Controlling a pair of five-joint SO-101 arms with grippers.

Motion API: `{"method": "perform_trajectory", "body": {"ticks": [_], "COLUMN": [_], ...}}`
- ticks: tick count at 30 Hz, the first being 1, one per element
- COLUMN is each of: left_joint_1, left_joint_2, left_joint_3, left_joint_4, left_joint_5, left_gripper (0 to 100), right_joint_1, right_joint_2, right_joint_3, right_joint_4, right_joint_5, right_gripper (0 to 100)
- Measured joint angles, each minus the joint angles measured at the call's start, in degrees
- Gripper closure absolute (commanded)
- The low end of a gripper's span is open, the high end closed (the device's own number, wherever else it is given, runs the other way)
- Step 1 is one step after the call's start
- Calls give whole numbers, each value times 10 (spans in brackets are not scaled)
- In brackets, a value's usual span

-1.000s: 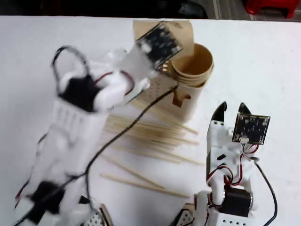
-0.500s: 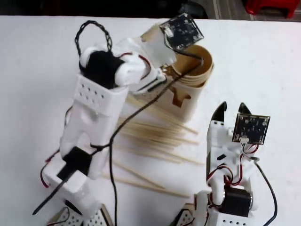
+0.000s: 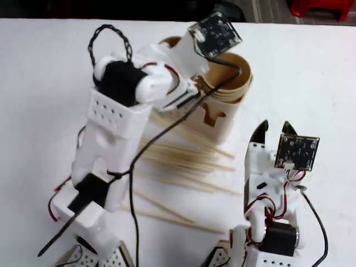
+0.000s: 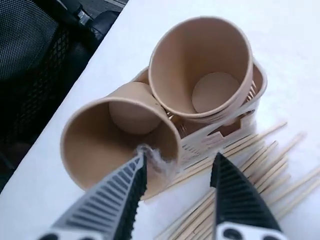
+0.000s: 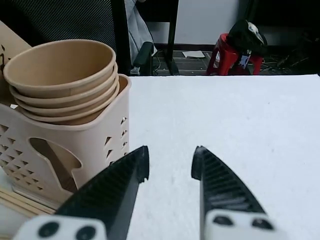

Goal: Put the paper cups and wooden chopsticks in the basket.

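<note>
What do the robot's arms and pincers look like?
The left arm and right arm are chunky white plastic with black motors. The left pincer and right pincer have black, ribbed, pointed fingers. A black cable runs along the left arm; red and white wires on the right.

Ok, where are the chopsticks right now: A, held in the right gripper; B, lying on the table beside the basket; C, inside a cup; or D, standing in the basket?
B: the chopsticks lie loose on the table beside the basket.
</note>
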Motion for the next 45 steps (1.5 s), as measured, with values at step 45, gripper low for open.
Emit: {"method": "perform_trajectory", "body": {"ticks": [45], "left_joint_1": [123], "left_joint_2": [-40], "left_joint_3": [107], "left_joint_4": [-64], "left_joint_5": [24], "left_gripper": [860], "right_joint_1": [0], "right_joint_2": [0], "right_joint_3": [0], "right_joint_4": [0], "right_joint_5": [0], "right_gripper": [848]}}
